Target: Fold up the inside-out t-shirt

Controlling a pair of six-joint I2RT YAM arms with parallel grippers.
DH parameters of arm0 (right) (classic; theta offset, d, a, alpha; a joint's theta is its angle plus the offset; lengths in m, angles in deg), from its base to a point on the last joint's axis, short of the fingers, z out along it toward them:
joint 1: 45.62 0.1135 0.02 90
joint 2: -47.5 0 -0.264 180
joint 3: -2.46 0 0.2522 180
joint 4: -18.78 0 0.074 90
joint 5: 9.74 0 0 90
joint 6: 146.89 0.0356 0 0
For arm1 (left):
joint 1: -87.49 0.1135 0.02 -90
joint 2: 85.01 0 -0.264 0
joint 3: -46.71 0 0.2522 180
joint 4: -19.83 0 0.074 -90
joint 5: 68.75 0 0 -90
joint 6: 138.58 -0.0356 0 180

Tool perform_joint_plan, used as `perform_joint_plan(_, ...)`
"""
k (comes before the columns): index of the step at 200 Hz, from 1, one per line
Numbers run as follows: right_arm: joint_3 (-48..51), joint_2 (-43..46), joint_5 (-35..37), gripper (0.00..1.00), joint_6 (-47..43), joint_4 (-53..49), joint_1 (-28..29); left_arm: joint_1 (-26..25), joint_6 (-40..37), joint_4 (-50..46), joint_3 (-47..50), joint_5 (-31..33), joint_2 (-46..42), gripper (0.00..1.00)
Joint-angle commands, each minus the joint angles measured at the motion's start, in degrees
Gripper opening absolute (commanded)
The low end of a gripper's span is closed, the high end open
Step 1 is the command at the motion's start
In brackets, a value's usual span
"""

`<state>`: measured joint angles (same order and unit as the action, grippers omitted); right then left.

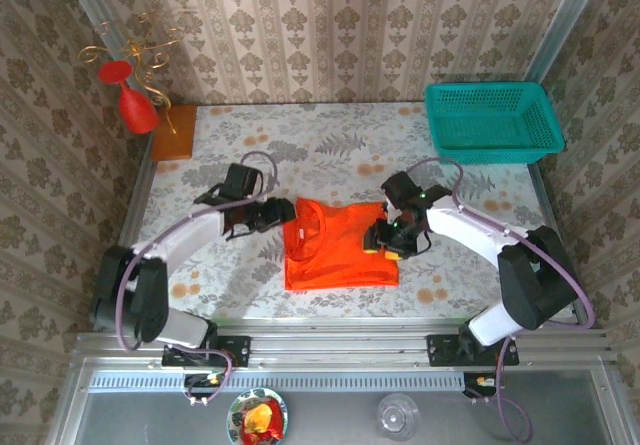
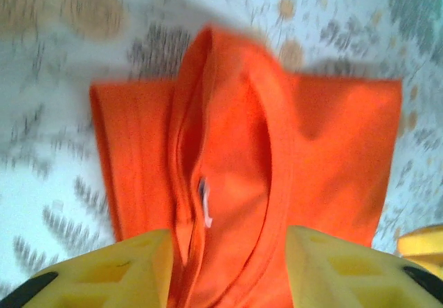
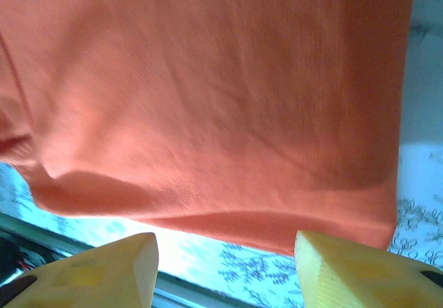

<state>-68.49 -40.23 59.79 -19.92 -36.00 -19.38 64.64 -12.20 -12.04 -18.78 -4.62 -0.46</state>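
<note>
The inside-out t-shirt [image 1: 338,247] is bright orange and lies folded into a rough rectangle at the middle of the table. My left gripper [image 1: 272,215] is at its upper left corner. In the left wrist view the collar and a small white label [image 2: 205,207] run between the yellow fingers [image 2: 124,266] of the left gripper [image 2: 228,246], whose jaws stand apart. My right gripper [image 1: 385,237] is at the shirt's right edge. It is open [image 3: 226,246], and the shirt's hem [image 3: 228,221] lies just past its fingertips, with bare table between them.
A teal basket [image 1: 490,120] stands at the back right. A red goblet-shaped ornament [image 1: 135,105] and an orange-brown wooden block [image 1: 173,130] are at the back left. The metal rail [image 1: 340,345] runs along the near edge, with a bowl [image 1: 258,417] and a glass [image 1: 398,415] below it.
</note>
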Motion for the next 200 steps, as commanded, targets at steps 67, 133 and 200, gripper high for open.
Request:
perform_joint_plan(67,-13.38,-12.57,-0.1,0.57,-6.03,-1.37,-6.75,3.16,-7.22,-3.41,-16.46,-7.15,22.14,0.59)
perform_joint_plan(133,-14.67,-16.51,-1.59,0.57,-5.42,0.92,-6.99,3.16,-9.03,-1.8,-19.99,-15.15,27.94,0.56)
perform_joint_plan(200,-13.83,-17.21,-2.92,0.57,-4.3,5.07,-9.09,4.05,-8.34,2.3,-18.18,-20.19,25.99,0.47)
